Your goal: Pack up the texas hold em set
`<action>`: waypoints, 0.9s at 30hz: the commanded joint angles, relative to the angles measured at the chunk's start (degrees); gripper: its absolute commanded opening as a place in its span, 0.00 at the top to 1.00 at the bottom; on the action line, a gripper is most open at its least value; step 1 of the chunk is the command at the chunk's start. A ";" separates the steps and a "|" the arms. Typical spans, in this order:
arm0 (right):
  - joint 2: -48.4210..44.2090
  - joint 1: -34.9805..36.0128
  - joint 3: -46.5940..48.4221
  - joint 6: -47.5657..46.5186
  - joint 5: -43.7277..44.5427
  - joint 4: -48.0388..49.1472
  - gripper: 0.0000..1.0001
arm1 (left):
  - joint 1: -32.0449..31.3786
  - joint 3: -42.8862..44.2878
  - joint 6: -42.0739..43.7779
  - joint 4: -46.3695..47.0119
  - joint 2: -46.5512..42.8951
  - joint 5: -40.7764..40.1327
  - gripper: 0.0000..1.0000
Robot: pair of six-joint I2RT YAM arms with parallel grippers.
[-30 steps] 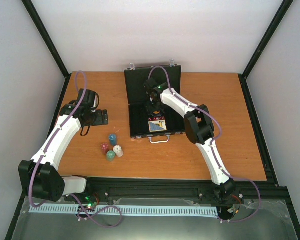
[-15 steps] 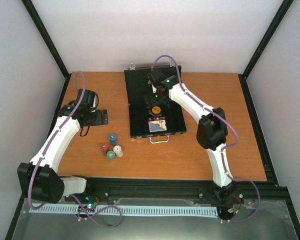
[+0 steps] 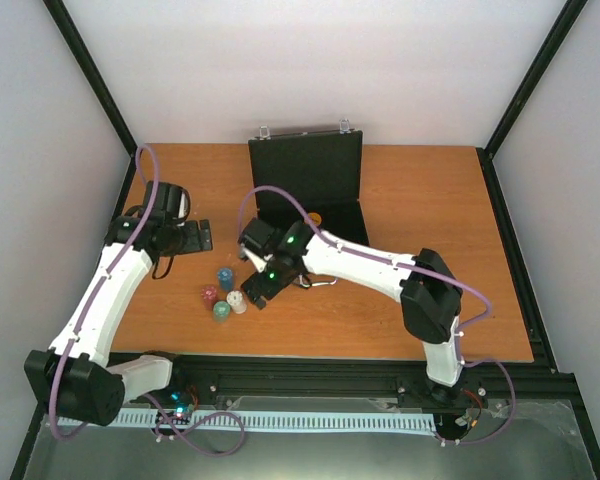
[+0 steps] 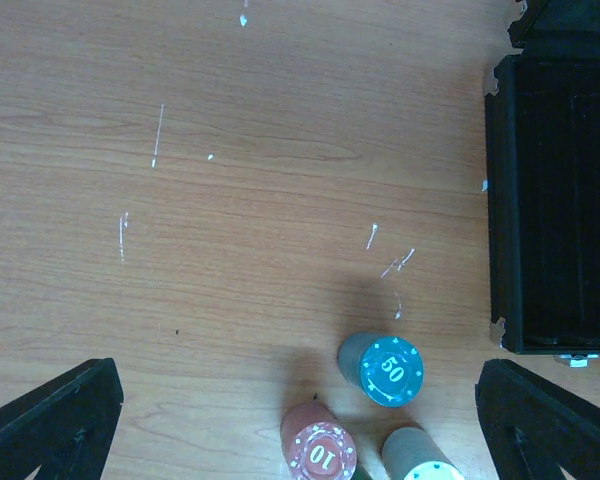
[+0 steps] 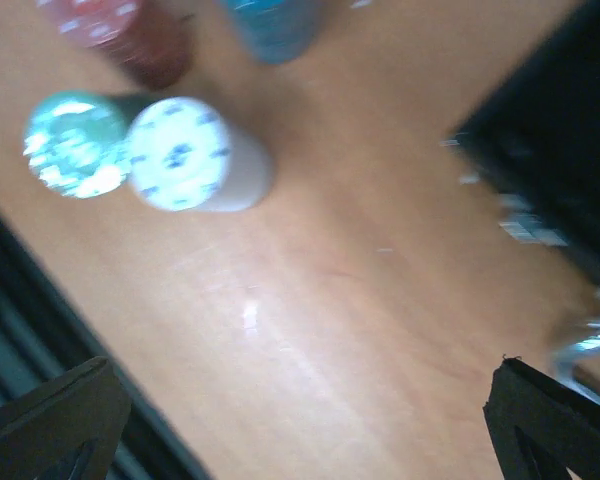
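Briefcase point(image 3: 305, 168) sits open at the back middle of the table point(image 3: 460, 250), its lid standing up. An orange disc point(image 3: 314, 218) seems to lie inside, though the right arm hides most of the base. On the wood near the case's front left corner stand a blue stack point(image 4: 385, 368), red stack point(image 4: 318, 452), white stack point(image 5: 185, 155) and green stack point(image 5: 75, 145), close together. Right claw point(image 3: 255, 293) hangs just beside the white stack, released and holding nothing. Left claw point(image 3: 198, 237) hovers farther back on the left, spread wide, grasping nothing.

Lab robot cell, white walls point(image 3: 310, 60), black frame point(image 3: 90, 72)
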 commanded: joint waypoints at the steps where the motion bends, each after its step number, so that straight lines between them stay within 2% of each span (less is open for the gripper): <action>1: 0.65 2.94 -1.05 3.08 -6.51 4.82 0.02 | 0.36 0.60 -2.46 -3.22 -2.59 -2.00 0.00; 10: 7.14 4.21 3.68 5.84 -8.37 7.80 0.03 | 0.37 -1.16 -5.86 -5.93 -6.72 -3.41 0.00; 19: 16.64 4.34 13.19 7.86 -8.25 6.45 0.06 | 0.38 -0.91 -5.54 -6.51 -8.32 -2.19 0.00; 27: 20.61 4.69 15.73 8.86 -8.20 5.14 0.09 | 0.38 -1.01 -5.23 -6.30 -8.86 -0.93 0.00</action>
